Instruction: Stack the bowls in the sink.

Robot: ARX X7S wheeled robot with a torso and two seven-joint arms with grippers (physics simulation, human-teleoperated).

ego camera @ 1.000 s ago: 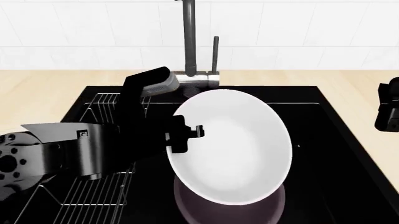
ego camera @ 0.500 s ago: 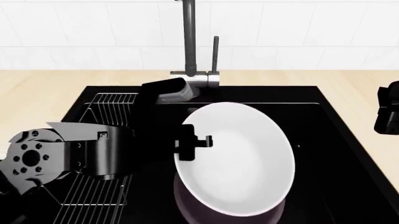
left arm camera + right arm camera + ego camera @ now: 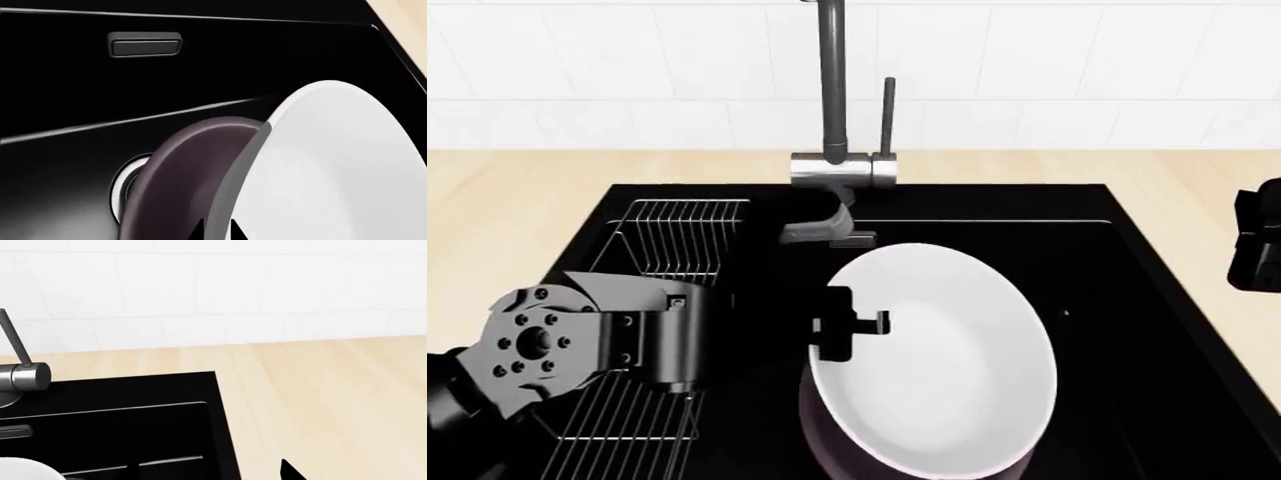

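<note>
Jaws of left gripper (image 3: pixel 851 325) clenched on rim of white bowl (image 3: pixel 941 350). White bowl tilted over purplish-grey bowl (image 3: pixel 180 180), lower centre of sink (image 3: pixel 1148 300). Right gripper (image 3: pixel 1257 235): state cannot be told.

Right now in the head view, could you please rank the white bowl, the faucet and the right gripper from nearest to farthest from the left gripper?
1. White bowl: the left gripper grips its rim, over the sink.
2. Faucet: behind, at the sink's back edge.
3. Right gripper: far across, above the counter at the sink's right side.
</note>
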